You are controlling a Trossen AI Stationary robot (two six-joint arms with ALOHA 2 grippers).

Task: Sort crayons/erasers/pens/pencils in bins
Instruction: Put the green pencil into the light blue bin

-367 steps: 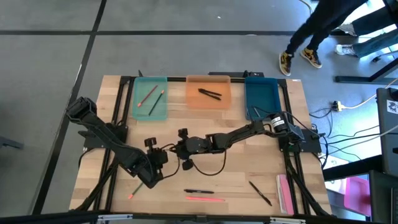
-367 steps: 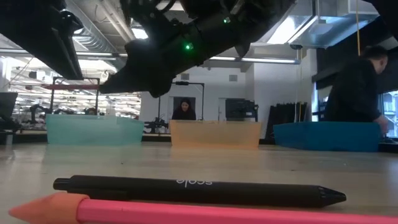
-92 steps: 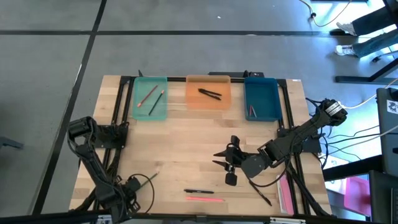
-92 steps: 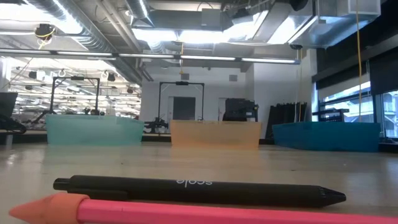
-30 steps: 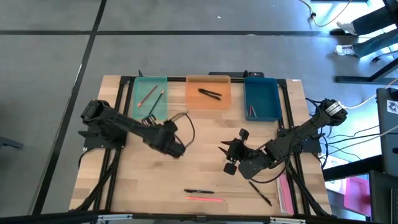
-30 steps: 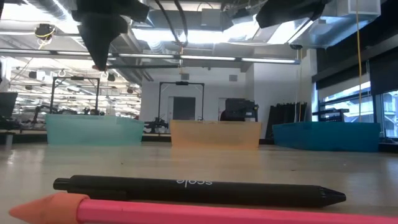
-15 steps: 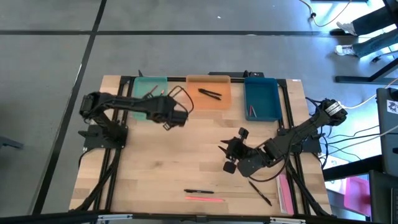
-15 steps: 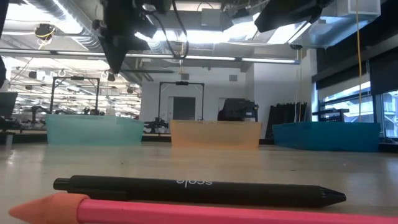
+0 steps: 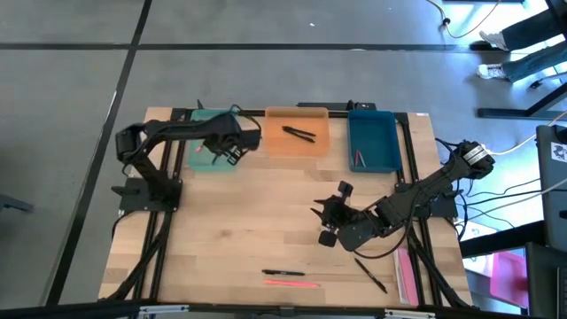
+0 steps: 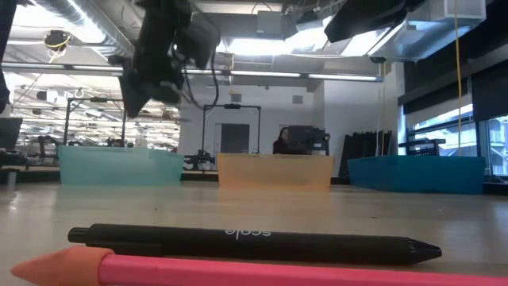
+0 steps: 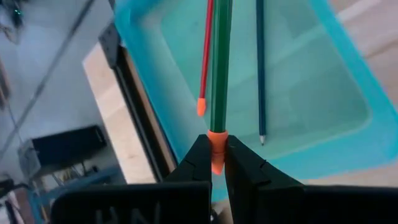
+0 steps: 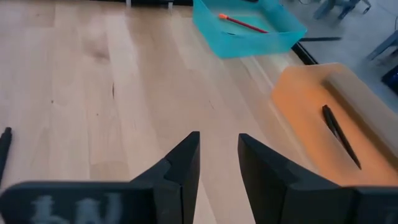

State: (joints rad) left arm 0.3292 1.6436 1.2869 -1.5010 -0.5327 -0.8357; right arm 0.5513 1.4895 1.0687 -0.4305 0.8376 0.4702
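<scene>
My left gripper (image 9: 229, 151) hangs over the teal-green bin (image 9: 202, 158), shut on a green pencil (image 11: 220, 62) with an orange end. A red pencil (image 11: 205, 56) and a dark one (image 11: 260, 68) lie flat on the floor of the teal-green bin (image 11: 323, 93). My right gripper (image 9: 324, 223) is open above the table's middle right, and its fingers (image 12: 180, 168) touch nothing. Two black pens (image 9: 299, 133) lie in the orange bin (image 9: 276, 142). A black pen (image 10: 254, 242) and a pink pencil (image 10: 238, 272) rest on the wood near the near edge. My left gripper pinches the green pencil's orange end (image 11: 216, 134) between its two fingertips (image 11: 200, 155). The fingers come from above and the pencil runs on in line with them, over the bin's inside. It is lifted clear of the table; its far end leaves the picture.
The blue bin (image 9: 372, 142) at the far right holds a small reddish stick (image 9: 359, 159). Another black pen (image 9: 372, 275) and a wide pink strip (image 9: 405, 275) lie by the near right corner. A person (image 10: 282, 139) shows far behind the orange bin (image 10: 274, 171).
My left arm has carried the pencil from the table's near left toward the far edge and now stands over the teal-green bin, its gripper now shut. The right arm has moved to the right and up, and opened its gripper.
</scene>
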